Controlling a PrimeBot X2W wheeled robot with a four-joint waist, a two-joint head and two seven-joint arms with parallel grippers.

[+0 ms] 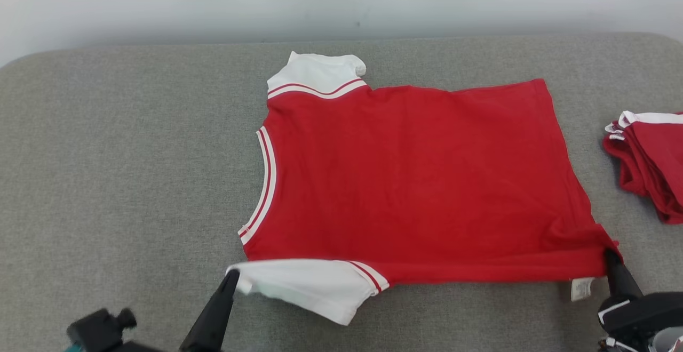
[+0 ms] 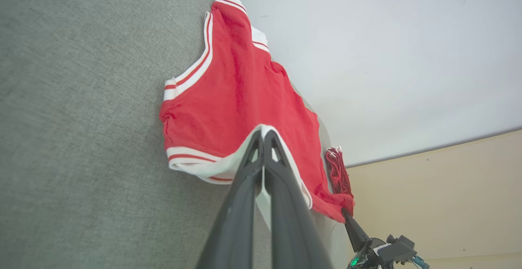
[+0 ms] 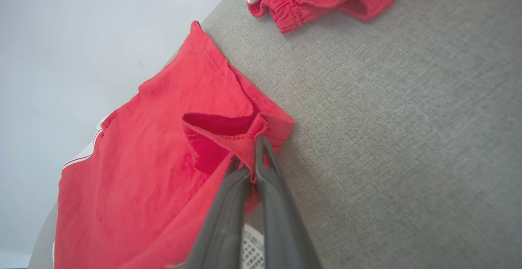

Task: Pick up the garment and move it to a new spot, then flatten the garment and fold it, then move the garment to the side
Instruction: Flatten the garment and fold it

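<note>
Fold step, we judge: garment (image 1: 416, 181) flat mid-frame on table (image 1: 106, 181), left gripper (image 1: 230, 277) pinched on white sleeve (image 1: 309, 285) lower left, right gripper (image 1: 609, 256) likewise on hem corner (image 1: 597, 245) lower right; next needs an even carry forward, then laying down.

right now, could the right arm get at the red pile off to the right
Probably not yet: the right claw is shut on a hem corner of the red shirt and must let go first, though nothing lies between it and the red pile.
</note>
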